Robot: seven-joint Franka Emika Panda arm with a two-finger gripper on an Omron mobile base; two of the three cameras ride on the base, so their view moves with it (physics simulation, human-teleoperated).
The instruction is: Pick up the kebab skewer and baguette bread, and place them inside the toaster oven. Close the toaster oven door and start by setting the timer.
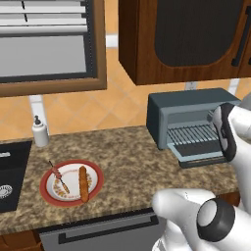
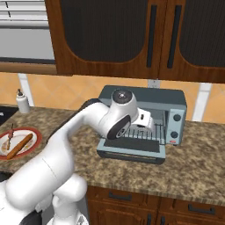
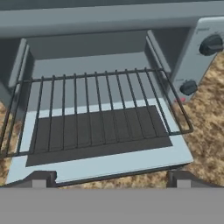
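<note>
Kebab skewer [image 1: 59,177] and baguette bread [image 1: 83,183] lie side by side on red plate [image 1: 49,195], left end of desk [image 1: 127,162], well apart from toaster oven [image 1: 166,110]. Toaster oven door [image 3: 105,164] down flat, wire rack [image 3: 92,109] pulled out over it. Fingers [image 3: 107,179] wide apart, holding nothing, hanging just above door.

Could go wrong: long swing to plate; skewer thin, may slip; fingers may knock bread beside it.

No writing clear enough to read; knob [image 3: 211,44] marks too blurry.
</note>
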